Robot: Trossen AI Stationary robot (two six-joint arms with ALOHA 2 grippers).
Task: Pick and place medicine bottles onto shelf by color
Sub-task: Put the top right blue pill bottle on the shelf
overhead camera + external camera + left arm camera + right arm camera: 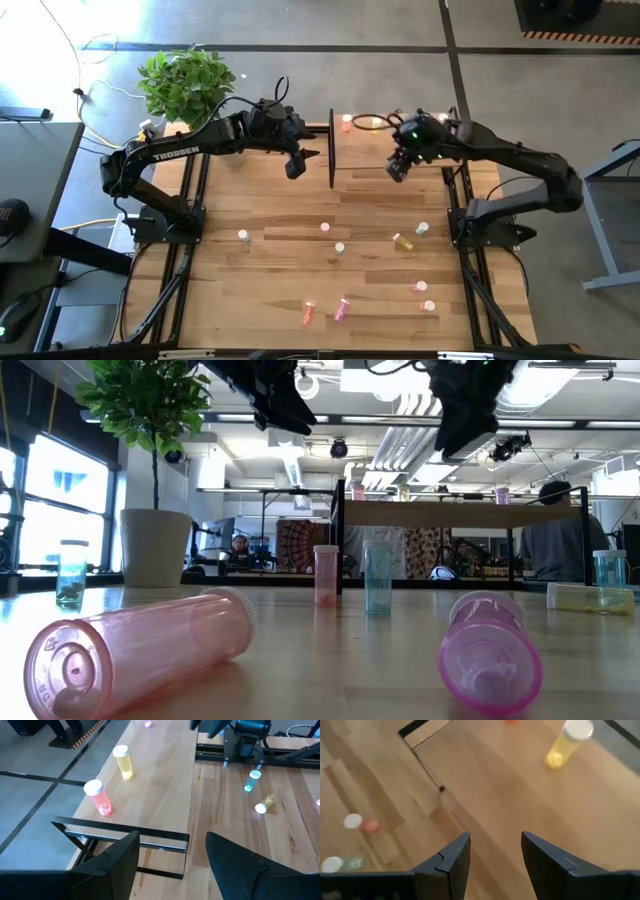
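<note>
Medicine bottles are mostly still loose on the table, so the sorting looks barely begun. Nearest the front edge in the high view, at about 6 o'clock, a red-pink bottle and a magenta bottle lie on their sides; the low view shows them close up. Toward 4 o'clock two more small bottles sit near each other. In the middle of the table are a pink bottle and a pale green bottle, both upright, with another pale bottle out at 9 o'clock. Toward 3 o'clock a yellow bottle lies tipped beside an upright pale green one.

Farther back, at 12 o'clock, stands the shelf with its light-wood board on a black frame. Three bottles appear to be on it already: a red-pink shelf bottle, a yellow shelf bottle, and a small one at the far end that is too small to judge. By my count roughly nine are left to place.

Only the right arm hangs above the shelf. The left end effector is spread and empty to the left of its left end; the right end effector is likewise spread and holds nothing, over the board near the yellow one.

A potted plant stands beyond, at 10 o'clock.
</note>
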